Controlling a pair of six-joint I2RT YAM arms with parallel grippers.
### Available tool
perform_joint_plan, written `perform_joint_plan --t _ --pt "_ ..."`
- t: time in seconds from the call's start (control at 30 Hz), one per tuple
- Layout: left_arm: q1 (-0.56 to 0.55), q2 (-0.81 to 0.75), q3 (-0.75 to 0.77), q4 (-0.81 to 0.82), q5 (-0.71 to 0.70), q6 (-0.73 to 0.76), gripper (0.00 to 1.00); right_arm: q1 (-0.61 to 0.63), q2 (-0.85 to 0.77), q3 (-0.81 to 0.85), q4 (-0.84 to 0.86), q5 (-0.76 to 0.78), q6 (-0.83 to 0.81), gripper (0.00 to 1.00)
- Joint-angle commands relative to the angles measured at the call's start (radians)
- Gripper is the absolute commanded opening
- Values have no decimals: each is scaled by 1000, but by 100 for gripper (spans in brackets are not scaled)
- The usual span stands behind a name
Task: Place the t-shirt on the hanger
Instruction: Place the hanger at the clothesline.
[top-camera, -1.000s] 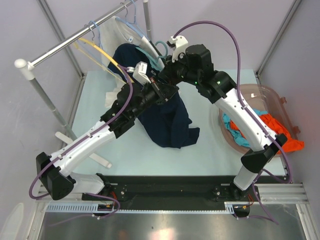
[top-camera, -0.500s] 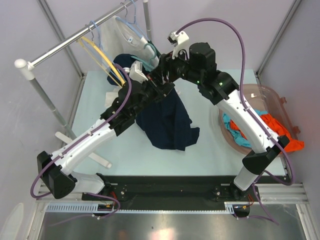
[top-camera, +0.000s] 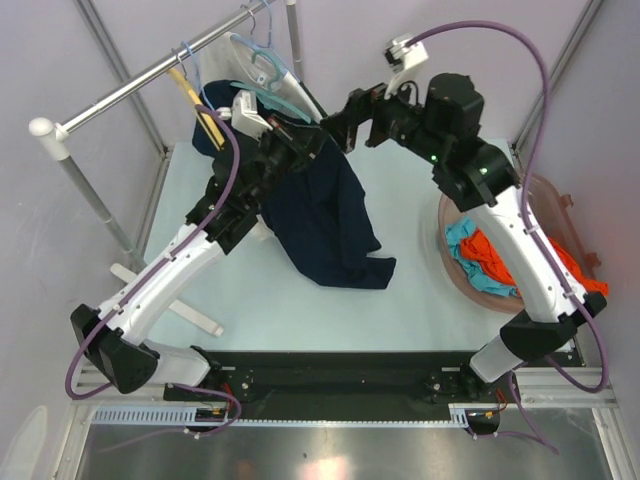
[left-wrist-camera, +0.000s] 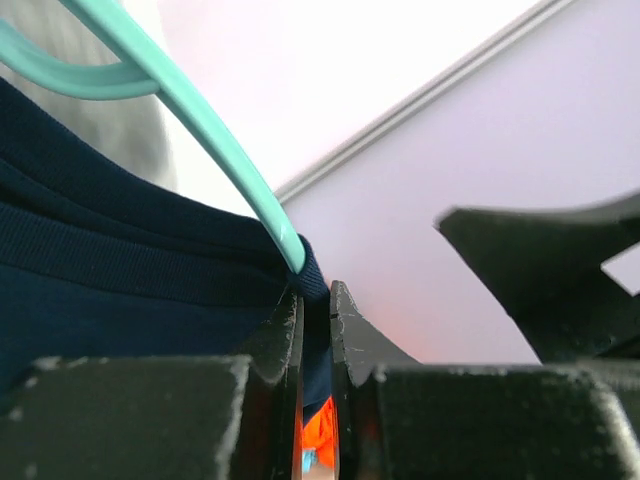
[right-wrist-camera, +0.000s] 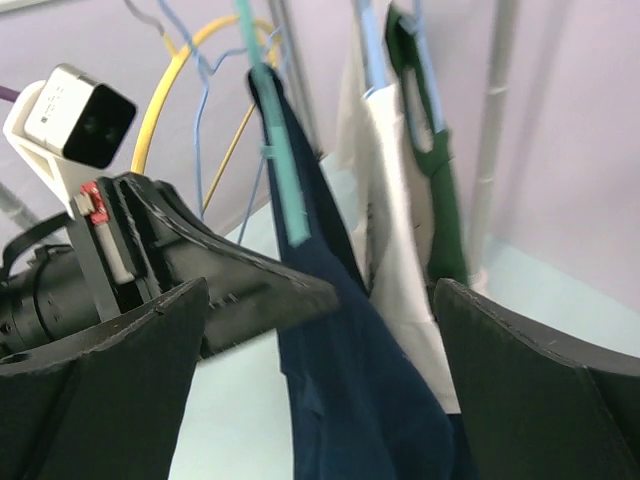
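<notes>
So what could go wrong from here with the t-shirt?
1. The left end effector pinches only a thin edge of the t-shirt beside the hanger; it may slip out.
2. The right end effector is open and the lower part lies on the table, so the t-shirt might be pulled off.

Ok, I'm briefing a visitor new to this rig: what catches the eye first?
The navy t-shirt draped on the teal hanger near the metal rail, far left of the table, the left gripper pinched on its collar. Then the right gripper, open, facing it, and the orange garment in the basket at right.
</notes>
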Motion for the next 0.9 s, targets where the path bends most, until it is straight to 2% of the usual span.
perform_joint_plan --t 0.0,0.3,0.87 --pt "48 4 114 70 48 57 0 -56 -81 -10 65 -14 12 99" --pt "160 96 283 12 213 66 0 -118 -132 -66 68 -51 10 100" --pt "306 219 438 38 298 34 0 -127 -155 -111 74 -65 10 99"
